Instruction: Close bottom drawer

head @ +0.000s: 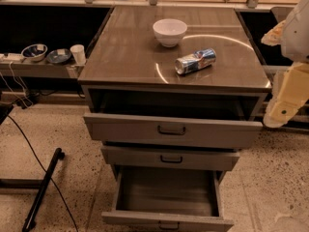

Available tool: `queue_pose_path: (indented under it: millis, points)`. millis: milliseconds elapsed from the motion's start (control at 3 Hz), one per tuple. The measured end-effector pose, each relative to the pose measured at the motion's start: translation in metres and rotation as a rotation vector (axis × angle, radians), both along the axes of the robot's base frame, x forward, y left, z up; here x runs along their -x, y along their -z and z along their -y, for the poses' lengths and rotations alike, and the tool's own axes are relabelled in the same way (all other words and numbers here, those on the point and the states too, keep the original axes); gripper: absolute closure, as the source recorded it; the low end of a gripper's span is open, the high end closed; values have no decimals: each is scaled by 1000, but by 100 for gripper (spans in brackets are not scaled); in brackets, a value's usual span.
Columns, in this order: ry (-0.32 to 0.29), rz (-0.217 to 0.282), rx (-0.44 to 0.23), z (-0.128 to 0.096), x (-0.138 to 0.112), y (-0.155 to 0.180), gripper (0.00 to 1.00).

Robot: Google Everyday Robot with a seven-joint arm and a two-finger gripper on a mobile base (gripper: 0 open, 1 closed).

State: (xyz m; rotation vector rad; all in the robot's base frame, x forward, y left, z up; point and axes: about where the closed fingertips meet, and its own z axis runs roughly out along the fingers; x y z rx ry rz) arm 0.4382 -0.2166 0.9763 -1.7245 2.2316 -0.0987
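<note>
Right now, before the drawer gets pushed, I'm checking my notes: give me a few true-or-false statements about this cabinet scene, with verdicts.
The bottom drawer is pulled far out. True.
The can stands upright on the cabinet top. False: it lies on its side.
The white bowl sits behind the can. True.
The gripper touches the bottom drawer's front. False: it hangs at the right edge of view, beside the top drawer, well above the bottom one.
</note>
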Motion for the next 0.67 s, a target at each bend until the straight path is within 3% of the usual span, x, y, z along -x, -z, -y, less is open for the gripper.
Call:
queue_pose_path:
  millis: [333, 667]
  points:
    - [0, 0, 0, 0, 0, 0, 0]
    - [-23, -60, -54, 0, -7, 42, 0]
